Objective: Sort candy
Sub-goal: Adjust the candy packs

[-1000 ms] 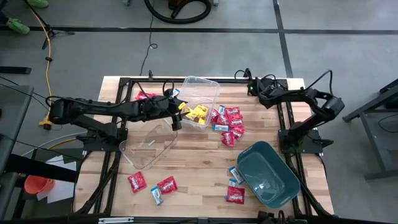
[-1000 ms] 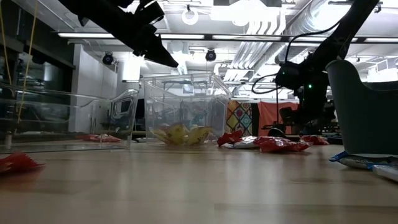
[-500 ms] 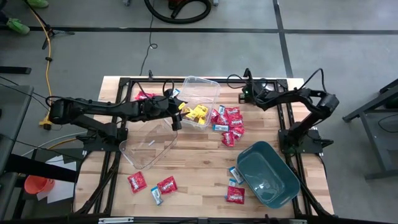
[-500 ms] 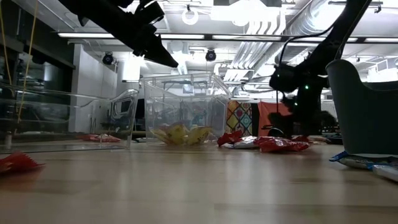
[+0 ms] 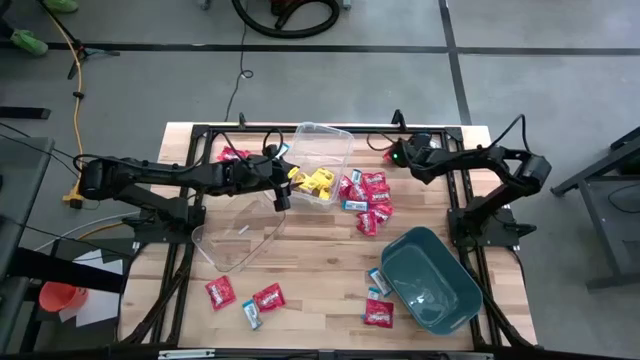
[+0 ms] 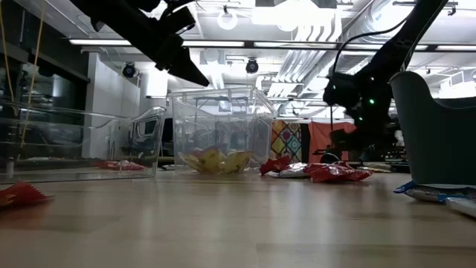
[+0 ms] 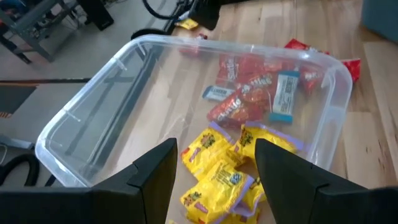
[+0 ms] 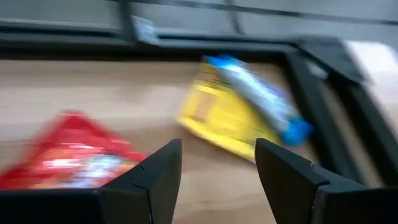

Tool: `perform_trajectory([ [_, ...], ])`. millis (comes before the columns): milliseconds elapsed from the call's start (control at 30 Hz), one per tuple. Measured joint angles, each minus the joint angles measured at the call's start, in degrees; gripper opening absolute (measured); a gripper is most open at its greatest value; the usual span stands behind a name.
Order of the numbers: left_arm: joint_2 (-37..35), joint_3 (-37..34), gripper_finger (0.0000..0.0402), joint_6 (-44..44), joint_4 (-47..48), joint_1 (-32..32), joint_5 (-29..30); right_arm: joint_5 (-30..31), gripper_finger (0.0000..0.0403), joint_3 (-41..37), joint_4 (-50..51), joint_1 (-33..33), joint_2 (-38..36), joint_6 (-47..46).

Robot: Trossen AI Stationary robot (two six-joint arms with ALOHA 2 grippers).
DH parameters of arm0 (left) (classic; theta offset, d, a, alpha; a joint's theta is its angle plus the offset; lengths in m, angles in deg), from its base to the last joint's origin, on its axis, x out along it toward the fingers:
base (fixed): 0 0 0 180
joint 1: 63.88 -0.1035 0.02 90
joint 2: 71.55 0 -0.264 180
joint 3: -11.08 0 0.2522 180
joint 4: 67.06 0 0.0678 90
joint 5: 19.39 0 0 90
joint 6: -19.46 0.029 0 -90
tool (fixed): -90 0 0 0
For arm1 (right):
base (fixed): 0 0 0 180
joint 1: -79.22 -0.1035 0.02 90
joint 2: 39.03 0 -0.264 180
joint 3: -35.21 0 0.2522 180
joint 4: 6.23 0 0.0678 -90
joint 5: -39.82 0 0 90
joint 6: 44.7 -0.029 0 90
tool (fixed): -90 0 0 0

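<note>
Both grippers (image 7: 214, 165) (image 8: 217, 168) open — candy (image 5: 370, 190) scattered

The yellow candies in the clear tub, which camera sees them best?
The left wrist view: the yellow candies lie close up inside the clear tub. The high view shows them as a small yellow patch; the low view through the tub wall. The right wrist view misses them.

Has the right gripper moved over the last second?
Yes. In the high view the right gripper has swung toward the clear tub holding yellow candy.
</note>
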Motion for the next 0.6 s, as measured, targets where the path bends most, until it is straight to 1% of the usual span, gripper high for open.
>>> perform_trajectory([
  [67,0.00,0.00,0.0205,0.00,0.06,0.02,0.41,3.22,0.0199,-0.08,3.07,0.05,0.03,-3.70],
  [200,0.00,0.00,0.0205,0.42,-0.02,0.02,0.89,7.40,0.0199,-0.08,1.49,0.43,0.03,-6.74],
  [433,0.00,0.00,0.0205,0.45,-0.07,0.02,0.94,7.60,0.0199,-0.05,0.27,2.48,2.34,-7.34],
  [600,0.00,0.00,0.0205,0.47,0.00,0.02,0.98,6.37,0.0199,-0.04,-2.25,4.30,6.77,-8.84],
])
